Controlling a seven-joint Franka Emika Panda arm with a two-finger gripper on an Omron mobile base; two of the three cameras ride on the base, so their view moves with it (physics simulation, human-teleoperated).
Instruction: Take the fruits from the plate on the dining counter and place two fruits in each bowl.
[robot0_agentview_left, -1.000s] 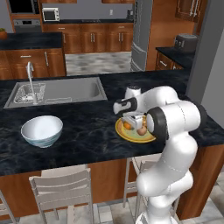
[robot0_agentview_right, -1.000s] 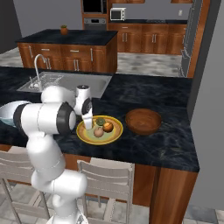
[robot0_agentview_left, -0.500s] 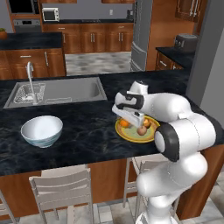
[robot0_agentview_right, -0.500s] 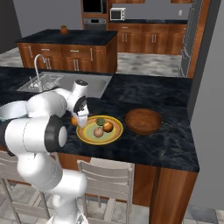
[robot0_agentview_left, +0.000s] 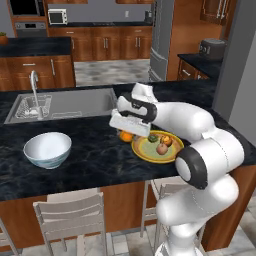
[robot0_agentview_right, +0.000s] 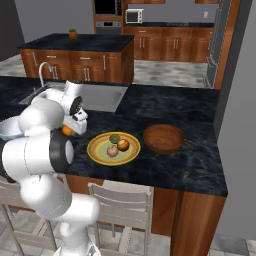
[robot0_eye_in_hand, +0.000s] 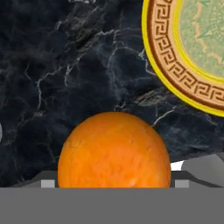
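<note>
Since a second ago the gripper (robot0_agentview_left: 126, 133) has carried the orange fruit (robot0_eye_in_hand: 114, 151) off the plate (robot0_agentview_right: 97, 152) toward the sink side, fingers closed around it above the dining counter (robot0_agentview_left: 95, 150), three fruits left on the plate, white bowl (robot0_agentview_left: 47, 149) near the counter's front edge, wooden bowl (robot0_agentview_right: 163, 138) just beside the plate.

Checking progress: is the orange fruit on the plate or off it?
Off. The orange fruit sits in the gripper, over counter beside the plate's rim.
</note>
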